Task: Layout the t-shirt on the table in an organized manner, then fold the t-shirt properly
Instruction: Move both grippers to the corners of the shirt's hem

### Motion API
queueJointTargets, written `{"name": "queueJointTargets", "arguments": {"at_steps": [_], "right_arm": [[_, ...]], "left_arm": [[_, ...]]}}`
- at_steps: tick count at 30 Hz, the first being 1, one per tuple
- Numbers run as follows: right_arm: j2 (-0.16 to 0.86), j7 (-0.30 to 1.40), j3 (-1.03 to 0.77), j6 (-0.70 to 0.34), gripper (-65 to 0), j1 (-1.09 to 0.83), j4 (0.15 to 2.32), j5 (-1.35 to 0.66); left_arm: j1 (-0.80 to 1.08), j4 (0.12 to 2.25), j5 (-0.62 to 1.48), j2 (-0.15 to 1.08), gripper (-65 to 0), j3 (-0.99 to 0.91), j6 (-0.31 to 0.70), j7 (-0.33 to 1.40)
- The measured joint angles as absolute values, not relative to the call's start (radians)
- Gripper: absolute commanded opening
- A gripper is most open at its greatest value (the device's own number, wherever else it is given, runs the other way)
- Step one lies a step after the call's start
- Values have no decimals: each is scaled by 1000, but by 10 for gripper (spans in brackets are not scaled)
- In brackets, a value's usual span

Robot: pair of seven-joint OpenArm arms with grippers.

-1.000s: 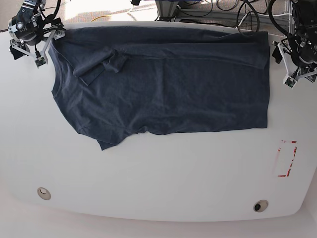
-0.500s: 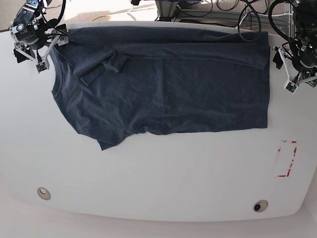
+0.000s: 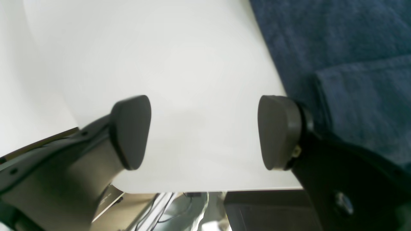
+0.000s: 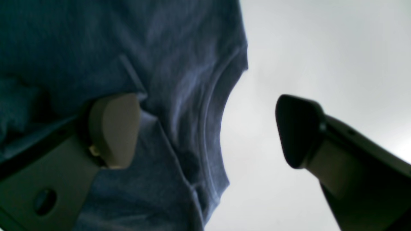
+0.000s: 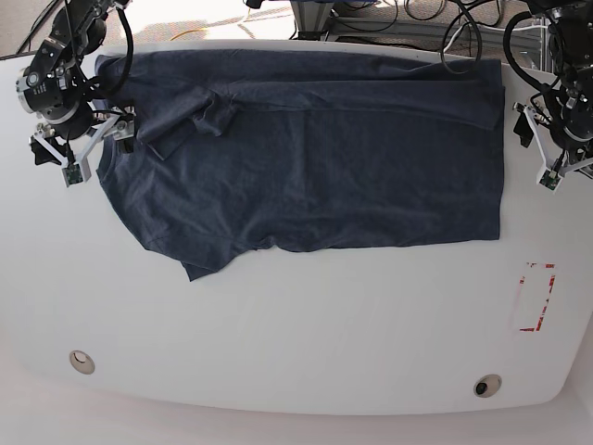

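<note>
The right gripper (image 4: 208, 131) gapes wide, with the t-shirt (image 4: 179, 96) collar edge between its jaws. The left gripper (image 3: 205, 131) also stands open, holding nothing, with the hem just outside one jaw. Closing now, it would likely pinch bare table (image 3: 179, 64) and miss the cloth.

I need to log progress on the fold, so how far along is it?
Done: the t-shirt lies mostly spread on the table, though one sleeve is flipped onto the body. In hand: nothing; the right gripper straddles the collar edge, open, and the left gripper is open beside the hem. Left: smoothing and all folds.
</note>
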State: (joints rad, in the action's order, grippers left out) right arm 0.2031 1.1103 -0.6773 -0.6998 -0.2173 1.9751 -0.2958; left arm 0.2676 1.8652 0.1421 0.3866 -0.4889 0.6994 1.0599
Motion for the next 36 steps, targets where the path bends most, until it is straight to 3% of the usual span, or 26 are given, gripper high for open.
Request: {"name": "queueJointTargets", "arguments": {"at_steps": [6, 17, 36], "right_arm": [[215, 1124, -633, -696, 0, -80, 1911, -284], [236, 1102, -534, -699, 0, 170, 1602, -284], [366, 699, -243, -689, 0, 502, 862, -286]], "left_arm": [[156, 1864, 130, 340, -164, -467, 699, 1054], [-54, 1741, 133, 295, -164, -344, 700, 988], [-134, 1672, 134, 250, -164, -303, 701, 979]]}}
